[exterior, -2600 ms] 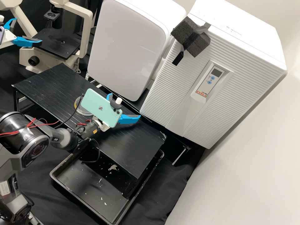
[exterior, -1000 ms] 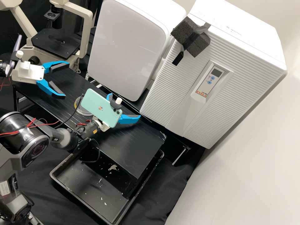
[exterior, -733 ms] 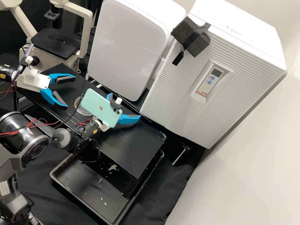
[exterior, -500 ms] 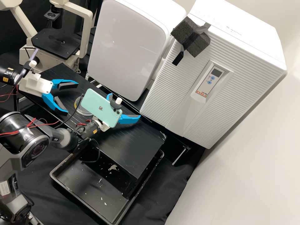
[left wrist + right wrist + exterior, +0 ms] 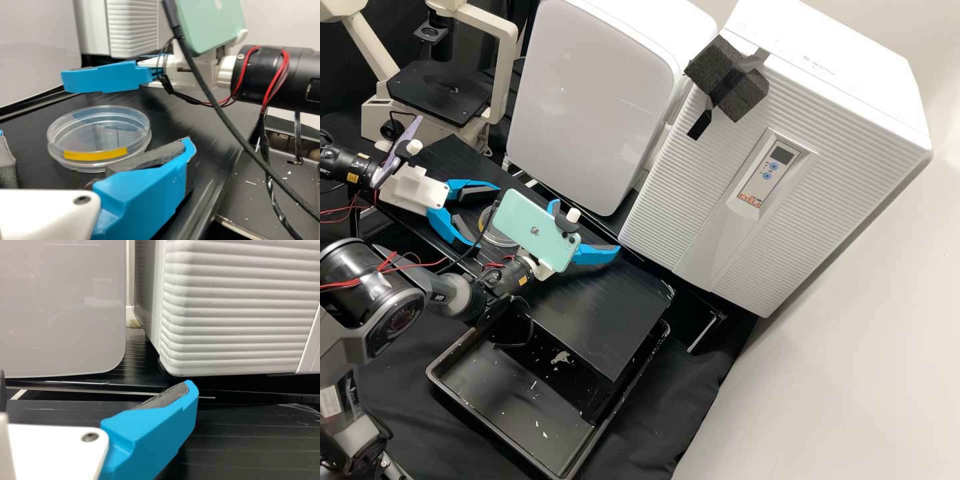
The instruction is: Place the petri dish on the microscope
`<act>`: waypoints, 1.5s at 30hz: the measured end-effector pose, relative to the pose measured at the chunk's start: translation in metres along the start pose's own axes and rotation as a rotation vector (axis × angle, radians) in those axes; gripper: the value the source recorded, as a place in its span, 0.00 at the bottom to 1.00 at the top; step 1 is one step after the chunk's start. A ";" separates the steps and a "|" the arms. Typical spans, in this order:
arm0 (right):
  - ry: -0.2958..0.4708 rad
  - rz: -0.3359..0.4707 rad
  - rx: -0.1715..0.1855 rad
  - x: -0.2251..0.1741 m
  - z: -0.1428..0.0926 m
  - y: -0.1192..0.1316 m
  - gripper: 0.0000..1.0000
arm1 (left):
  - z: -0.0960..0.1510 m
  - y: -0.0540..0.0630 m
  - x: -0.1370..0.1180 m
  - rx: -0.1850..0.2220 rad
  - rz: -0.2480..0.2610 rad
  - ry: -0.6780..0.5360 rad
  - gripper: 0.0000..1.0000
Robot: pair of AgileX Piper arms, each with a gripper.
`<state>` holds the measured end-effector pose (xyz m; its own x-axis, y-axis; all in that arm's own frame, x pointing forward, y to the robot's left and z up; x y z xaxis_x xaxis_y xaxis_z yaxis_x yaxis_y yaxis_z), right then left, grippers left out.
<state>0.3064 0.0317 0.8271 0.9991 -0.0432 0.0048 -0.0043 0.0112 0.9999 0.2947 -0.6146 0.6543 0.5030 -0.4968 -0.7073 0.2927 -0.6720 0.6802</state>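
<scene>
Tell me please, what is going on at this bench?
The left gripper is open close to the petri dish, which lies on the black stand, not gripped. The right gripper is also open, over the same stand, and holds nothing. The dish should go on the microscope, but is not there yet.

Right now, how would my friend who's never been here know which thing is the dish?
Find the big ridged white box, then the black table in front of it. There, look between the green phone and the left gripper in the high view. The dish is the round, see-through thing with a yellow strip, unlike those two.
</scene>
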 end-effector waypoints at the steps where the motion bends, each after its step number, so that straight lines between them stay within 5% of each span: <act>1: 0.000 0.000 0.000 0.000 0.000 0.000 1.00 | 0.001 0.000 0.001 -0.001 0.000 -0.002 1.00; 21: 0.000 0.000 0.000 0.000 0.000 0.000 1.00 | -0.001 -0.005 0.023 -0.016 0.005 -0.015 1.00; 22: 0.000 0.000 0.000 0.000 0.000 0.000 1.00 | -0.001 -0.005 0.023 -0.017 0.006 -0.014 0.00; 45: 0.000 0.000 0.000 0.000 0.000 0.000 1.00 | -0.003 -0.016 0.022 -0.034 0.035 -0.007 0.00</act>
<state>0.3064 0.0317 0.8271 0.9991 -0.0432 0.0048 -0.0043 0.0112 0.9999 0.3038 -0.6129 0.6289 0.5074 -0.5241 -0.6840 0.3023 -0.6351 0.7108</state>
